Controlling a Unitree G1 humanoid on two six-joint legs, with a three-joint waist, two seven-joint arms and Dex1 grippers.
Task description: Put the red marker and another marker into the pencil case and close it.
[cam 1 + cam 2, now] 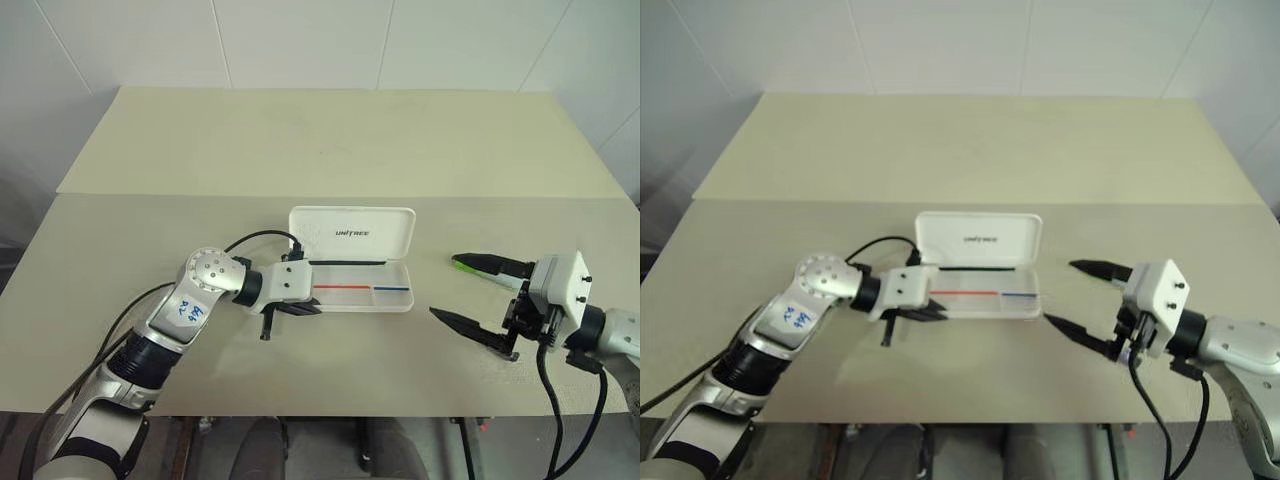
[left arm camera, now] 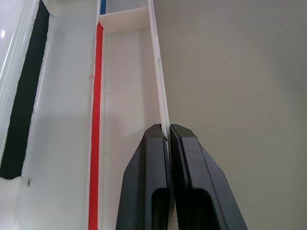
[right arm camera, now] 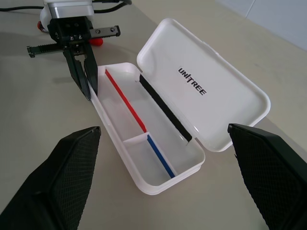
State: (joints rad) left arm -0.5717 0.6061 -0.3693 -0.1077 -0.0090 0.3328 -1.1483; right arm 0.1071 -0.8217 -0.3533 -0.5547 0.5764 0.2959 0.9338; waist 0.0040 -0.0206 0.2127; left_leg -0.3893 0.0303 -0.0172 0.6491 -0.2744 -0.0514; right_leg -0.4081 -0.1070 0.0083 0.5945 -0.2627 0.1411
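Note:
The white pencil case (image 1: 395, 300) lies open mid-table, its lid (image 1: 352, 233) standing up behind it. The tray shows a red and a blue stripe and a black strip, with no marker inside. My left gripper (image 1: 312, 308) is at the case's left end, shut on the tray's thin front wall (image 2: 160, 91). A small red piece (image 3: 98, 41) shows just behind that gripper; I cannot tell whether it is the red marker. The other marker's lime-green cap (image 1: 461, 263) peeks out on the table right of the case, under one finger of my right gripper (image 1: 445, 287), which is open and holds nothing.
The beige table (image 1: 330, 150) runs far back to a white wall, with a seam across it behind the case. A black cable (image 1: 250, 238) loops from my left wrist next to the lid. The table's front edge is close below both grippers.

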